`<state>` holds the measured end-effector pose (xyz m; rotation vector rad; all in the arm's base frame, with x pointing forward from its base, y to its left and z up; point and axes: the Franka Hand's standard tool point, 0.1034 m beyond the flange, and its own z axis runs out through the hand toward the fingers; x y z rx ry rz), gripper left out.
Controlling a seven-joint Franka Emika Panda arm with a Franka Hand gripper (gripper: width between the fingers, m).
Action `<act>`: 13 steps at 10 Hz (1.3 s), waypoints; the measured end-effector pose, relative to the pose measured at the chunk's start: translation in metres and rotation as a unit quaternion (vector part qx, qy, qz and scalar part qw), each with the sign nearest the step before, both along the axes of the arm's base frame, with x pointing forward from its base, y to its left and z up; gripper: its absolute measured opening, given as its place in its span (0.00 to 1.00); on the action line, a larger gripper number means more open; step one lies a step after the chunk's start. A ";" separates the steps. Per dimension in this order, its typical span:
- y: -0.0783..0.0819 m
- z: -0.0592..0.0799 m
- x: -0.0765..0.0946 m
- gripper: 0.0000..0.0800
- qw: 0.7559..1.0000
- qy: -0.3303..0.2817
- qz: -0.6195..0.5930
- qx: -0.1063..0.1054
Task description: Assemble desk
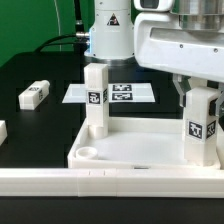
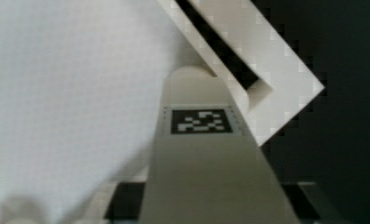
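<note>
The white tray-like desk tabletop lies at the front, with a round empty corner socket at the exterior view's left. One white tagged leg stands upright in the tabletop's far left corner. My gripper is shut on a second tagged leg and holds it upright at the tabletop's right side. In the wrist view this leg runs between my fingers, over the tabletop and near its rim. The leg's lower end is hidden.
A loose leg lies on the black table at the exterior view's left, and another shows at the left edge. The marker board lies behind the tabletop. A long white border rail runs along the front. The robot base stands behind.
</note>
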<state>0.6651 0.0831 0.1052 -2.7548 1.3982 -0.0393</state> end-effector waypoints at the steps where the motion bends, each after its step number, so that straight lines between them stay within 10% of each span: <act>1: 0.000 0.000 0.000 0.36 0.999 0.003 -0.045 0.003; 8: 0.002 -0.001 -0.002 0.36 0.985 0.013 -0.171 0.017; 10: 0.002 -0.001 -0.003 0.72 0.991 0.013 -0.134 0.016; 13: 0.005 -0.001 -0.003 0.81 1.000 0.009 -0.011 0.007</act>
